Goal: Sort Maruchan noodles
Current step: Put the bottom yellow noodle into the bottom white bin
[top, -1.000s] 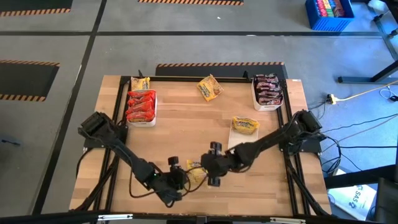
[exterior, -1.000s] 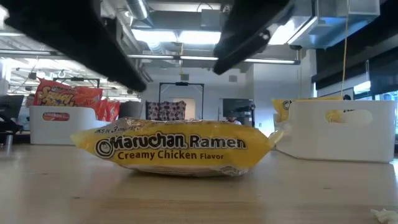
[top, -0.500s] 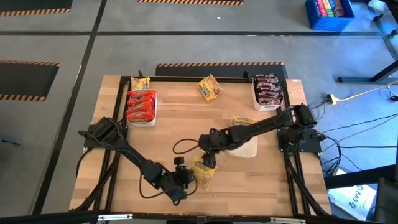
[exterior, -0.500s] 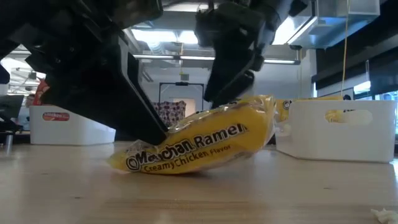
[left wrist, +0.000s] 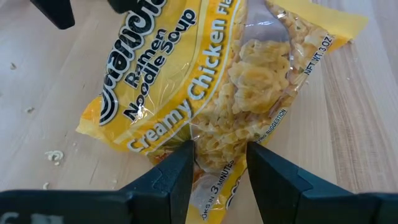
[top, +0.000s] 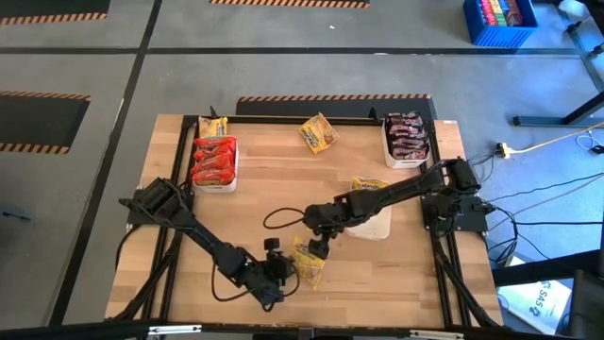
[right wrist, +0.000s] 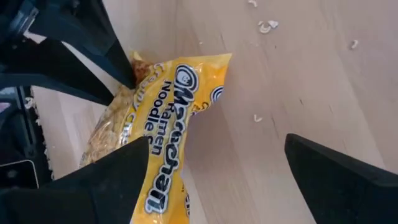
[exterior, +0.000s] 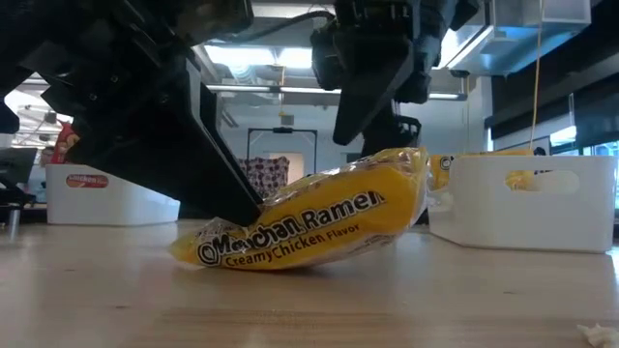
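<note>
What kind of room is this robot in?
Probably a lab or workshop: striped hazard tape marks the grey floor, cables trail beside the wooden table, and bare ceiling lights hang over a big open room.

Both arms reach in toward the table's front-middle. Left arm runs low from its base at the left edge, elbow down; left gripper sits near the front edge, its 2 fingers pinched on a yellow packet. Right arm stretches across from the right edge; right gripper hangs just above the packet's far end, fingers spread wide, holding nothing.
</note>
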Controlling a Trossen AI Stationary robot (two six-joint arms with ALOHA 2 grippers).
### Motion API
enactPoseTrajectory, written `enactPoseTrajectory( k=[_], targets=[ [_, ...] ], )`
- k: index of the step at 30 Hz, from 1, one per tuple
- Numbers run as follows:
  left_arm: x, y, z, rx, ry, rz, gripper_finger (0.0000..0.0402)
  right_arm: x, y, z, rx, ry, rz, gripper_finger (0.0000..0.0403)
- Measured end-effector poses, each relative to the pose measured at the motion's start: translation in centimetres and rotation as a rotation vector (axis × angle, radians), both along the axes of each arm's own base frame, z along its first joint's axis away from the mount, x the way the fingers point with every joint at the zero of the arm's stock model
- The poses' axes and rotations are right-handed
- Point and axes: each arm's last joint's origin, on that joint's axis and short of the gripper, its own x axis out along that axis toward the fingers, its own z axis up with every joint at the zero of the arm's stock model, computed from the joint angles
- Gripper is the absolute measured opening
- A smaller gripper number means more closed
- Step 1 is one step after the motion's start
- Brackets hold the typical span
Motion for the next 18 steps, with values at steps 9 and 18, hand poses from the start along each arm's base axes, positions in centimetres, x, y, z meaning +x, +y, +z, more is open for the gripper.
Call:
enactPoseTrajectory(
  k=[9,18],
  targets=[
    [0.0,0.0,0.0,0.004,-0.009,0.005,0.0143,0.9,0.5,-2.4,0.088,0.055,-0.027,0.036],
    [0.1,0.0,0.0,0.003,-0.013,0.003,0.0143,2.0,1.0,-3.4,0.203,0.006,0.032,0.036]
  ],
)
